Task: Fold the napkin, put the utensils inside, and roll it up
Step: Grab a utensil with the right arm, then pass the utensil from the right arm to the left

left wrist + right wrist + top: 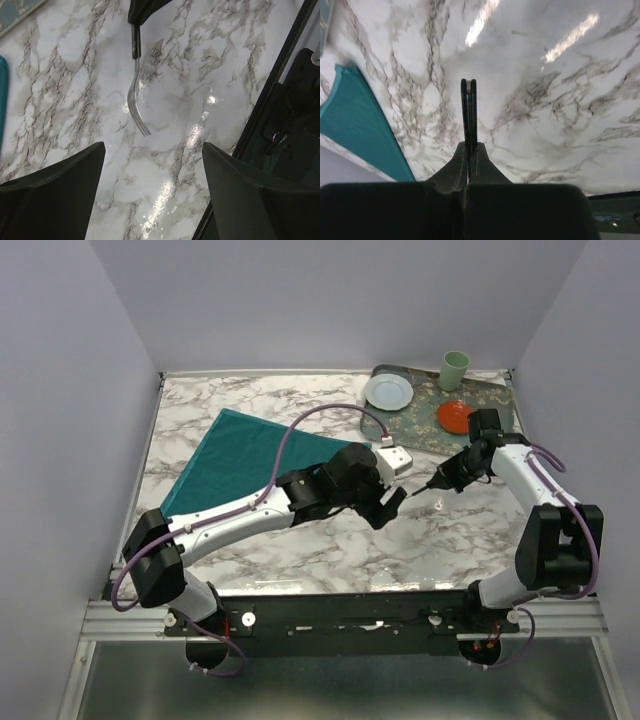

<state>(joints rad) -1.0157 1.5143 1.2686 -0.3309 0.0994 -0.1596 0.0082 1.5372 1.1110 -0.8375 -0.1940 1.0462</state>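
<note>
while the right gripper (468,146) clamps the fork (133,92) by its handle, the left gripper (153,152) gapes wide near the tines.

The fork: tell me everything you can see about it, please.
The fork is slim: a dark handle, then a shiny, silvery, metal-looking neck and curved tines. The right gripper is shut on the handle end, and nothing else holds it. It is out over the marble table; whether the tines touch the table is unclear.
</note>
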